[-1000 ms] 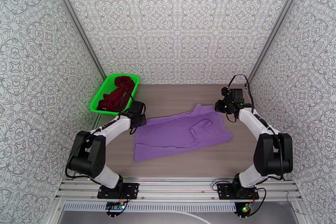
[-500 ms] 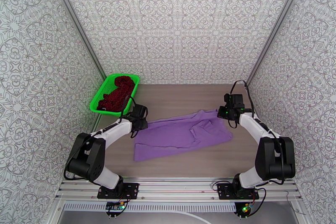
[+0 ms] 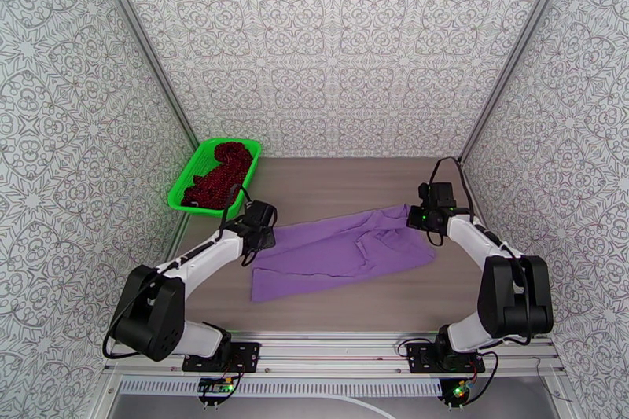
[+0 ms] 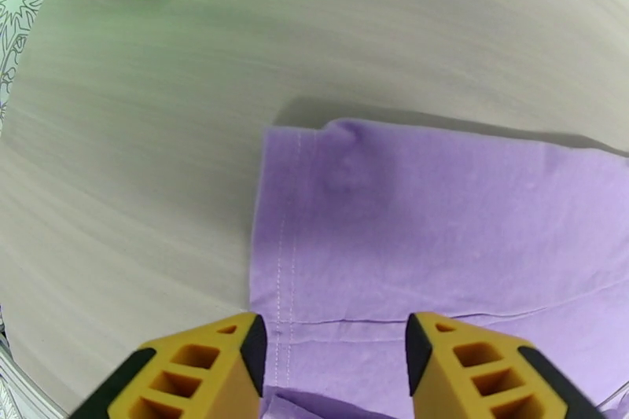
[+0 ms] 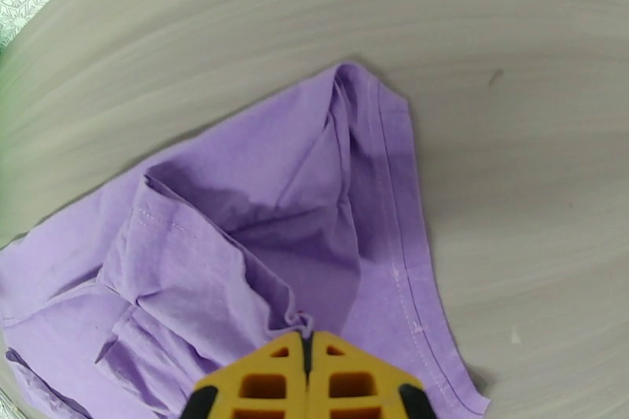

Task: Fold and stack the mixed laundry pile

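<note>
The lavender T-shirt (image 3: 338, 255) lies rumpled across the middle of the table (image 3: 338, 177), stretched from the left side toward the right edge, with a sleeve folded over on top near its right end. The right gripper (image 3: 412, 216) sits at the shirt's far right corner. In the right wrist view its yellow fingers (image 5: 259, 381) are pressed together, pinching a small ridge of the purple cloth, and the stitched hem runs just beside them. The left gripper (image 3: 262, 240) is low over the shirt's far left corner. In the left wrist view its fingers (image 4: 204, 369) stand apart with the hemmed edge of the cloth lying between them, and they clamp nothing. The dark red, black-speckled garment (image 3: 218, 175) is heaped in the green basket (image 3: 179, 191) at the table's far left corner, and a strip of bare wood separates the basket from the T-shirt. The basket's near rim is close to the left wrist. Patterned walls (image 3: 330, 43) close the table in on the left, far and right sides.
</note>
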You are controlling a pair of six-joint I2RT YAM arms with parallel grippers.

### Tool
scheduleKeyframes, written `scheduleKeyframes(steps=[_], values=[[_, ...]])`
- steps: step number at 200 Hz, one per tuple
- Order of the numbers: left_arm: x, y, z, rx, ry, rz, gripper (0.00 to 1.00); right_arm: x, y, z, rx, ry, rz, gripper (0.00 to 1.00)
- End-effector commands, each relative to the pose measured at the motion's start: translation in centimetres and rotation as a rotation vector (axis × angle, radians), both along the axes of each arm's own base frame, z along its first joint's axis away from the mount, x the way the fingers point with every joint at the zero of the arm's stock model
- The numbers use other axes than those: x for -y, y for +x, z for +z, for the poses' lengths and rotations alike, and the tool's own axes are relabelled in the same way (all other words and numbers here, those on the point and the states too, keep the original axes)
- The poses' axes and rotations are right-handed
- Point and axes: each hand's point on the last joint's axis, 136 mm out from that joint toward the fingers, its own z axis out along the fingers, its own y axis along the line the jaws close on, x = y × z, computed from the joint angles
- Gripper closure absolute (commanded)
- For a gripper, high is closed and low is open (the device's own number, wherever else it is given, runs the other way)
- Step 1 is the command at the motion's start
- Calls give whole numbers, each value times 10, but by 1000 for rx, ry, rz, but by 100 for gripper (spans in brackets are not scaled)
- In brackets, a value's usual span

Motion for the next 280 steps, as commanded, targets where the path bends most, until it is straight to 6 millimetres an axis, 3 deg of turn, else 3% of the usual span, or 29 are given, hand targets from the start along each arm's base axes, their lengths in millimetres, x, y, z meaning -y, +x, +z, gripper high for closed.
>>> scheduleKeyframes(steps=[1, 14, 34, 52, 83, 109, 142, 195, 235, 280], values=[[4, 8, 5, -6, 4, 14, 55, 6, -17, -5, -76, -16, -15, 71], [5, 11, 0, -16, 5, 17, 64, 5, -23, -3, -116, -9, -13, 57], [7, 15, -11, -31, -2, 23, 76, 1, -23, 10, -106, 12, -6, 46], [7, 18, -21, -48, -6, 28, 85, -10, -17, 26, -70, 46, 21, 44], [6, 22, -36, -80, -12, 34, 89, -42, 4, 37, -51, 90, 101, 45], [6, 25, -44, -96, -19, 35, 90, -73, 28, 23, -86, 87, 162, 44], [2, 26, -47, -103, -20, 41, 91, -93, 48, -2, -133, 56, 187, 45], [-1, 27, -49, -109, -28, 47, 92, -98, 70, -38, -182, 10, 198, 50], [-1, 26, -49, -112, -31, 46, 92, -101, 81, -45, -179, -5, 211, 57], [-1, 24, -49, -110, -35, 46, 92, -103, 79, -51, -195, 2, 225, 66]])
